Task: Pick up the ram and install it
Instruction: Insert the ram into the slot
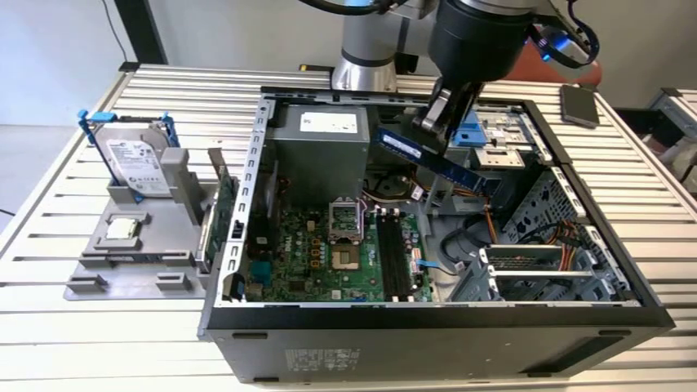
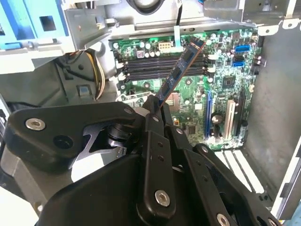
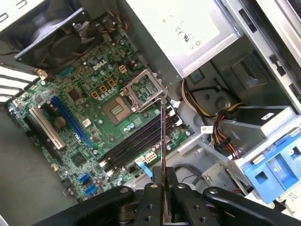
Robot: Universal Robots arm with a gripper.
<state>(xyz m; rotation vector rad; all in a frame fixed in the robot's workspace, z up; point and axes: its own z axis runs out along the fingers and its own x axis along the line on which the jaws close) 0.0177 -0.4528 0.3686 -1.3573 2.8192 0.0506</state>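
My gripper is shut on the ram, a long narrow stick with a pale label, and holds it near its middle. The stick hangs slanted in the air over the open computer case, above the motherboard. In the second wrist view the ram reaches out from the gripper across the black memory slots. The first wrist view has the ram edge-on, rising from the gripper above the slots. It stands apart from the slots.
A grey stand on the exterior view's left holds a silver hard drive with blue rails and a green expansion card. Inside the case are the power supply, the processor socket, cable bundles and a blue drive bay.
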